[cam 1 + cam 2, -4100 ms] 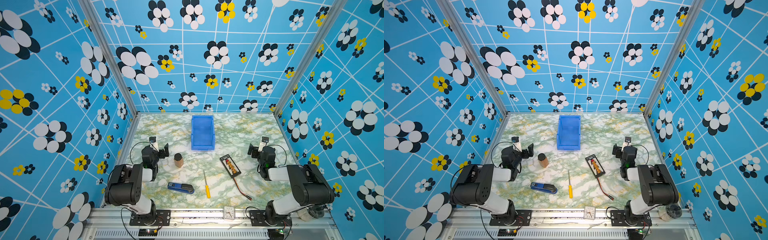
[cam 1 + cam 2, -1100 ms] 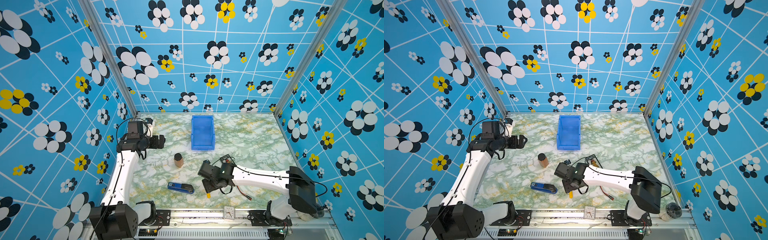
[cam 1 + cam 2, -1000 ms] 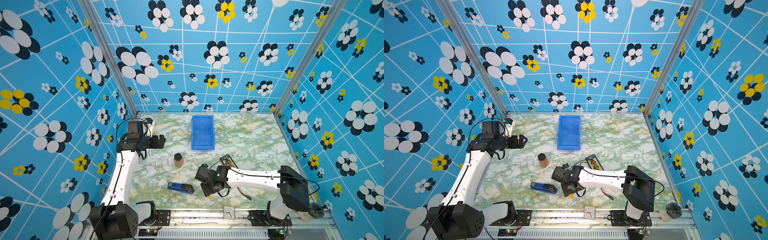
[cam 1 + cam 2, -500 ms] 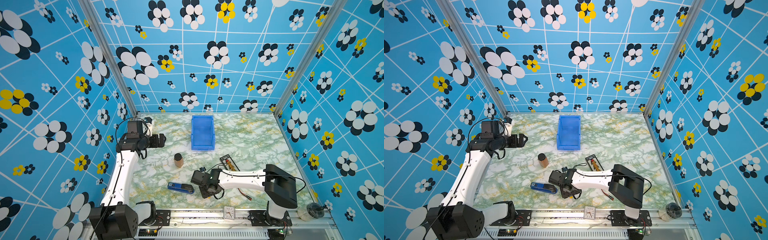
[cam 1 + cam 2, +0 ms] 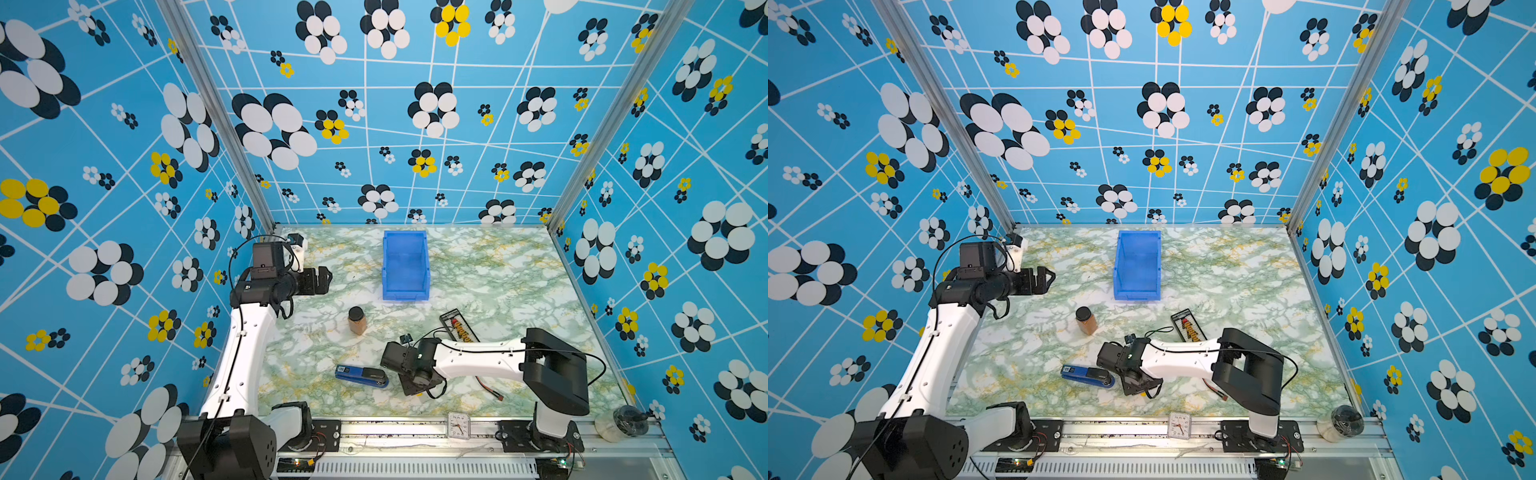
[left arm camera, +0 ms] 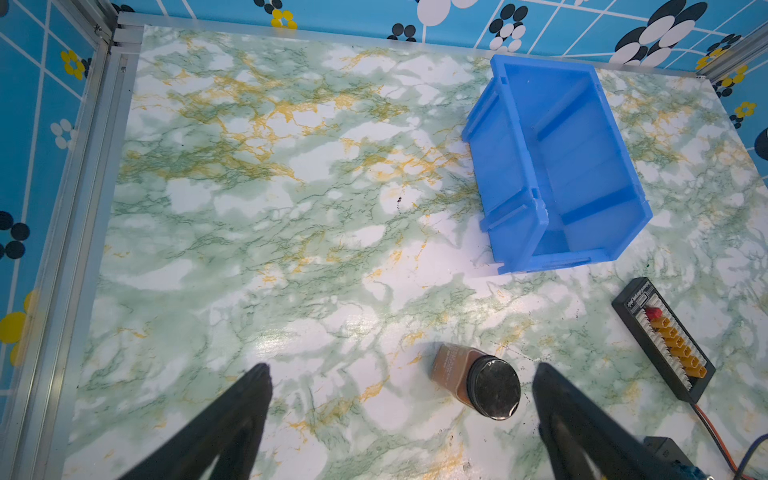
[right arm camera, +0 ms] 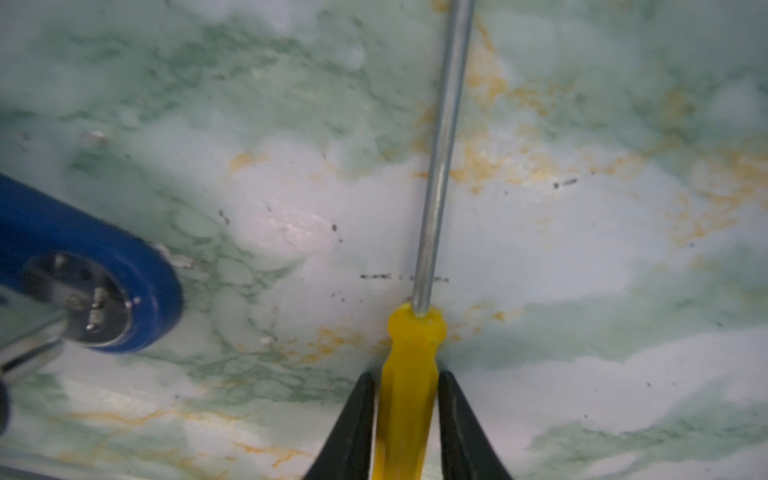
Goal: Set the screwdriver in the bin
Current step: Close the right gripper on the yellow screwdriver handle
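Right gripper [image 7: 405, 376] has come down and closed, jaws now pinching the screwdriver [image 7: 414, 336] by its yellow handle | tool seemingly still flat on the table [image 7: 582, 249], well short of the bin [image 5: 405, 293] | left gripper [image 6: 401, 370] spread, idle | lift comes next

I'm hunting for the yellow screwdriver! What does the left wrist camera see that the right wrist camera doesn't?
Only the left wrist view shows the blue bin, the brown jar, the black device with wires, and the left gripper, open above the table. Only the right wrist view shows the screwdriver, with the right gripper closed on its yellow handle, and the end of the blue stapler. Both show the green marbled table.
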Motion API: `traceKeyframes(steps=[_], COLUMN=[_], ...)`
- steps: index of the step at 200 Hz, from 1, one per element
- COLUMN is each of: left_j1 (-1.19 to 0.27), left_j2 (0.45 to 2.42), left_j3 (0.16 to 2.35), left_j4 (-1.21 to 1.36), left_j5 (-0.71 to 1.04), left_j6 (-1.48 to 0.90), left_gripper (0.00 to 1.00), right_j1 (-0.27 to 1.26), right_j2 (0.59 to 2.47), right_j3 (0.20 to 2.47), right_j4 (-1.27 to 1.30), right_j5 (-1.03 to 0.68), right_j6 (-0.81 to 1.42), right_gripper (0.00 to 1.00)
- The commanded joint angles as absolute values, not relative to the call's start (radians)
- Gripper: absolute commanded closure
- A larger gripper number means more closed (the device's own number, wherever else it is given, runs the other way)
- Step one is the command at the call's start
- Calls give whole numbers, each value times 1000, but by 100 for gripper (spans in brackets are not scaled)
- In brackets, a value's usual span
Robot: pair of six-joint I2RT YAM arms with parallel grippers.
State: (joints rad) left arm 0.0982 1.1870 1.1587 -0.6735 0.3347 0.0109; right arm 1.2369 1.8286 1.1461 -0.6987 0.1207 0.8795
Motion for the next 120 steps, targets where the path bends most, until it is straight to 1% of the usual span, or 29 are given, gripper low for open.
traceKeyframes(steps=[1,31,41,120], left_j1=[104,105,105,104], left_j2=[1162,1149,1144,1117], left_j3=[1144,1146,1145,1129], left_j4=[-659,-658,-654,-634], left_j5=[347,336,329,257], left_j6=[15,29,35,78], left_gripper=[1,1,1,1], right_j1=[1247,1253,1253,1239], right_j2=[1858,1850,1844,1759], right_j3=[1156,1160,1161,1217], right_j4=[-722,-739,-742,-794], right_j5=[150,181,188,200], right_j6=[886,882,877,805], right_gripper=[78,80,83,84])
